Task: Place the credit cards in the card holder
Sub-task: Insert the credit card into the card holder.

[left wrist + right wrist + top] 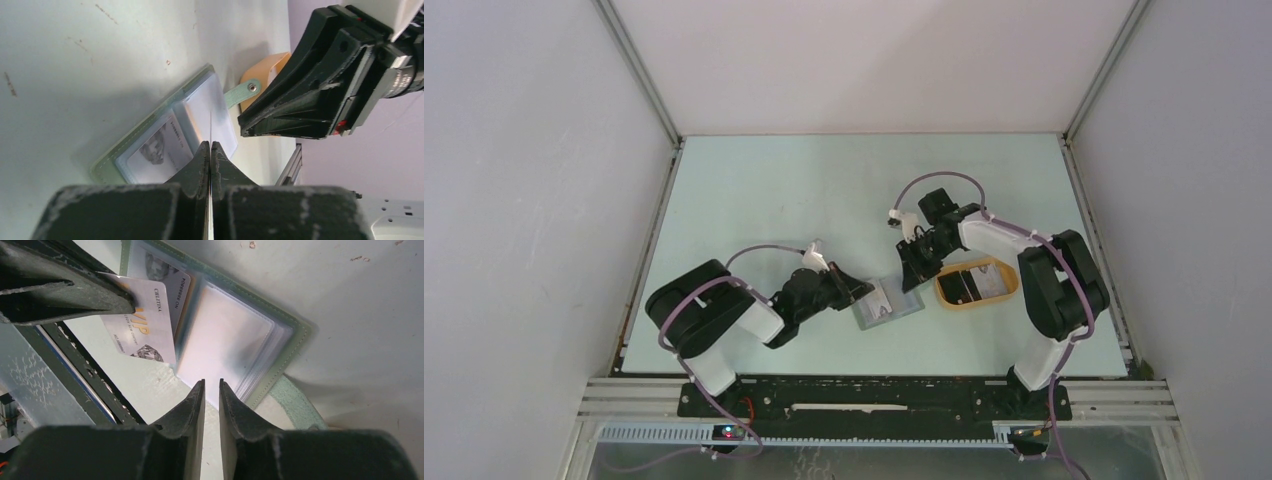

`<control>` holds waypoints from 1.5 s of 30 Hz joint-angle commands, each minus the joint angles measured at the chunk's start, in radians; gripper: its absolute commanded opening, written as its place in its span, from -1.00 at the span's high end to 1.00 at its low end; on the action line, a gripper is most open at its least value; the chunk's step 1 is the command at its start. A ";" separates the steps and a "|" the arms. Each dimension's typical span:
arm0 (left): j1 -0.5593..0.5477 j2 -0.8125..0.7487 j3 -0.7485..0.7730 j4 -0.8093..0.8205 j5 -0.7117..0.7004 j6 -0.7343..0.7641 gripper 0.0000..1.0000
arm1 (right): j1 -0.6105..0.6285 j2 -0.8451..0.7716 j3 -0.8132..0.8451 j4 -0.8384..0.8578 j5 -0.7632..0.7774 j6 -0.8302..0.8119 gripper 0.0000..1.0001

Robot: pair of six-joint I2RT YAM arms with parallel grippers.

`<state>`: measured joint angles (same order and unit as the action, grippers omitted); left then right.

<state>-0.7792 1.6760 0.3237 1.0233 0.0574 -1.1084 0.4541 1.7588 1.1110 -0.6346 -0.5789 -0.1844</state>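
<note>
The card holder (886, 305) lies open on the table, grey-green with clear sleeves (230, 340). A pale card with a portrait (160, 150) sits in its left sleeve. My left gripper (210, 145) is shut on a white credit card (140, 325), held edge-on over the holder's fold, one corner at the sleeve. My right gripper (212, 383) hovers just above the holder's right edge, jaws a narrow gap apart with nothing between them. Black and pale credit cards (964, 283) lie in the tan tray.
The tan-yellow oval tray (976, 283) stands right of the holder, close under the right arm. The holder's strap with a snap (242, 92) sticks out toward the tray. The two grippers nearly meet over the holder. The table's near rail (874, 385) lies just in front of the holder.
</note>
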 commanded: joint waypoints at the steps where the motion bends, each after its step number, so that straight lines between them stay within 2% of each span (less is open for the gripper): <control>1: 0.004 0.044 -0.003 0.183 -0.025 -0.070 1.00 | -0.016 0.031 0.049 -0.036 -0.001 -0.035 0.52; 10: 0.005 0.153 -0.030 0.333 -0.028 -0.145 1.00 | -0.018 0.050 0.058 -0.050 -0.006 -0.046 0.53; 16: 0.005 0.118 -0.072 0.323 -0.055 -0.139 1.00 | -0.017 0.060 0.066 -0.058 -0.006 -0.050 0.52; 29: 0.002 0.130 -0.067 0.301 -0.054 -0.140 1.00 | -0.012 0.063 0.069 -0.059 0.001 -0.051 0.53; 45: 0.002 0.220 -0.028 0.331 -0.047 -0.170 1.00 | -0.009 0.070 0.073 -0.065 0.009 -0.056 0.53</control>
<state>-0.7784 1.8709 0.2695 1.3029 0.0284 -1.2613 0.4408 1.8217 1.1496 -0.6914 -0.5762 -0.2222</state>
